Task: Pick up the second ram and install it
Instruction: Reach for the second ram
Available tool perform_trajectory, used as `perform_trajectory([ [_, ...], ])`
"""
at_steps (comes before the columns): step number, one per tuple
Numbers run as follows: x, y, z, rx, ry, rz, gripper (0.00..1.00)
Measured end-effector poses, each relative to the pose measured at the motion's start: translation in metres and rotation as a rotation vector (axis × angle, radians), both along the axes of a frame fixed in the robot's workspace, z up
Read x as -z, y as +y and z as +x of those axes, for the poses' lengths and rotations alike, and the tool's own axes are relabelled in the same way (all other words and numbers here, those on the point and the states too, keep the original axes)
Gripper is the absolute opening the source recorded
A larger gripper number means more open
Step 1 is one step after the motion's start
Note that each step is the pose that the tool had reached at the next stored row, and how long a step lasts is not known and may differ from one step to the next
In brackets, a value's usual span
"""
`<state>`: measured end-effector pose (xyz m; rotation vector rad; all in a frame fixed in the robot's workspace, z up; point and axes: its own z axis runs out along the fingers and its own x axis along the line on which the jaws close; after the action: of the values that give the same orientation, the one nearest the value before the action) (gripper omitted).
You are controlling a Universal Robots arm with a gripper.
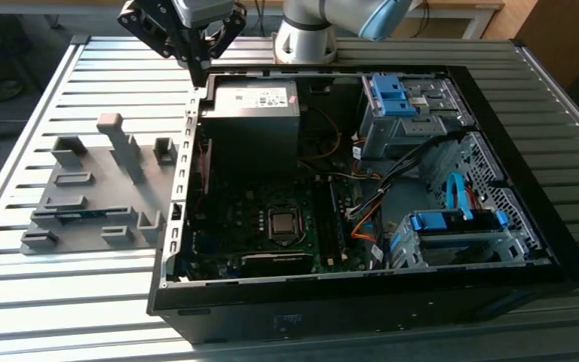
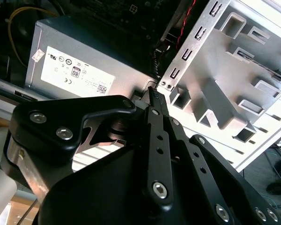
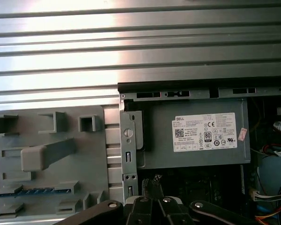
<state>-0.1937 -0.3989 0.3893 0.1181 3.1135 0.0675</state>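
Exterior view: an open computer case (image 1: 370, 300) lay on its side on a slatted metal table (image 1: 88, 68). The grey slotted fixture plate (image 1: 103, 192) sat just beside the case, on the exterior view's left.

The second ram (image 1: 73, 214) stood on edge in a slot of that plate, at the side nearer the camera. There it showed as a short, thin blue line between grey ribs. In the first wrist view the ram (image 3: 32, 191) was a long, narrow blue-green strip with small dark marks along its visible edge. The slot hid the rest of it, so its flat faces could not be made out.

The gripper (image 1: 198, 69) hung over the far corner of the case, above the edge closest to the power supply box (image 1: 252, 102), and well apart from the ram. Its black fingers met in a narrow point with nothing between them. In the second wrist view the fingertips (image 2: 152, 95) lay pressed together, pointing at the seam between the power supply and the perforated case rail (image 2: 187, 54). In the first wrist view the gripper (image 3: 151, 183) showed the same narrow, empty tips.

Inside the case were the motherboard (image 1: 269, 226), loose cables (image 1: 370, 204) and bright blue drive-bay clips (image 1: 390, 94).
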Motion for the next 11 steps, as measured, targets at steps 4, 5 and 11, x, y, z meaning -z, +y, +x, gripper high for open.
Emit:
perform_trajectory([
  [4,0.0002,0.0,-0.0027,0.0,0.0,0.0,0.11],
  [5,0.0002,0.0,-0.0036,0.0,0.0,0.0,0.11],
  [11,0.0004,0.0,-0.009,0.0,0.0001,-0.0001,0.11],
])
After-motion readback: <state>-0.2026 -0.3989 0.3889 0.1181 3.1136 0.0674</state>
